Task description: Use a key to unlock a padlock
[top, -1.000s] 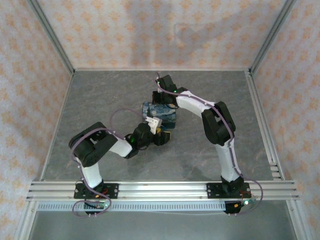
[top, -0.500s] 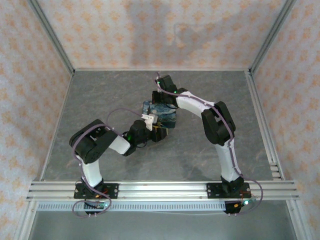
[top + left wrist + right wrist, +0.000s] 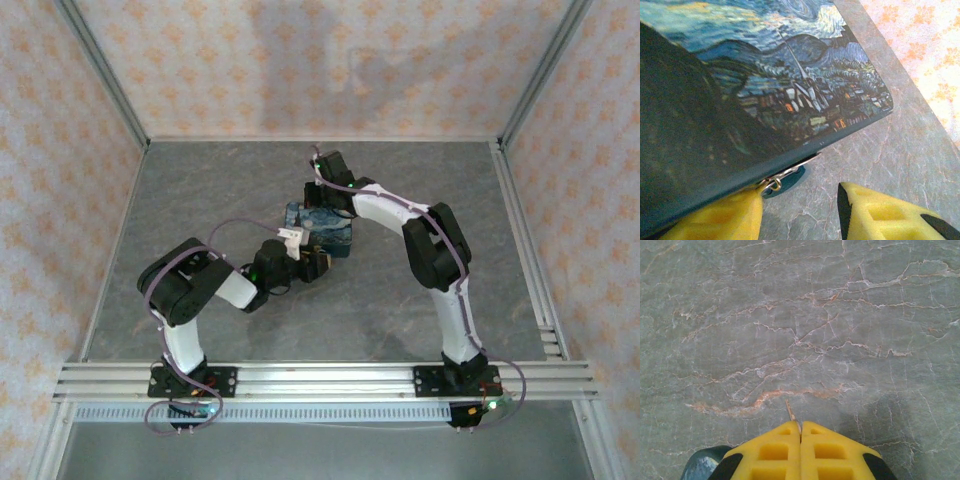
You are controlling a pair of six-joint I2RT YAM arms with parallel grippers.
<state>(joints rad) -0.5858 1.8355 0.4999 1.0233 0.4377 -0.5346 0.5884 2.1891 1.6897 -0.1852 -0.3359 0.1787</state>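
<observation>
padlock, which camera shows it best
Left wrist: the padlock sits close up under the tin's edge, just ahead of the left hand. In the top external view it is too small to tell by the tin; the right wrist camera faces the table.

The tin [image 3: 790, 75] is showing a blue-and-yellow night sky; the bench [image 3: 790, 340] is showing grey marble with orange veins; the walls [image 3: 300, 60] are showing orange motifs on cream; the right claw [image 3: 800, 426] is showing yellow.

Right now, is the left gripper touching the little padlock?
Cannot tell. Left wrist view: the padlock hangs between the fingers of the left gripper; bare table separates one, the other crowds its ring.
</observation>
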